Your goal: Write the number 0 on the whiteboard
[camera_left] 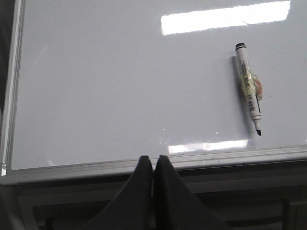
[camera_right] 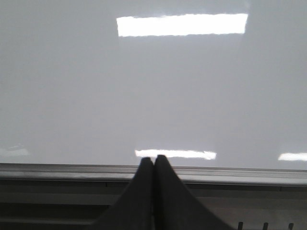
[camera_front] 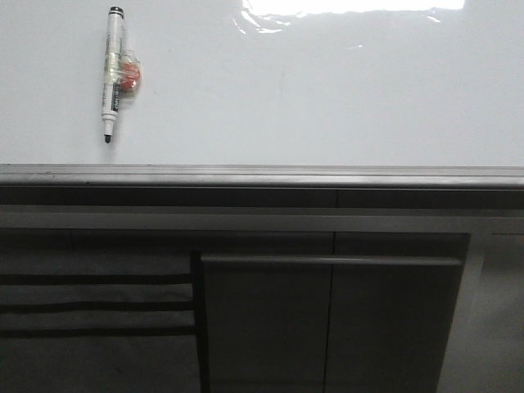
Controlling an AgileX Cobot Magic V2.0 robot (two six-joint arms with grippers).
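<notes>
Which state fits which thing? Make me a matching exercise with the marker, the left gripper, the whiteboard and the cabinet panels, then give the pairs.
Things:
1. marker
2. left gripper
3. whiteboard
4. cabinet panels

States:
A. dark grey
B. shut, holding nothing
C. glossy white, with light glare
D. lying on the board, black tip uncapped

Pairs: 1-D, 2-B, 3-C, 4-A.
</notes>
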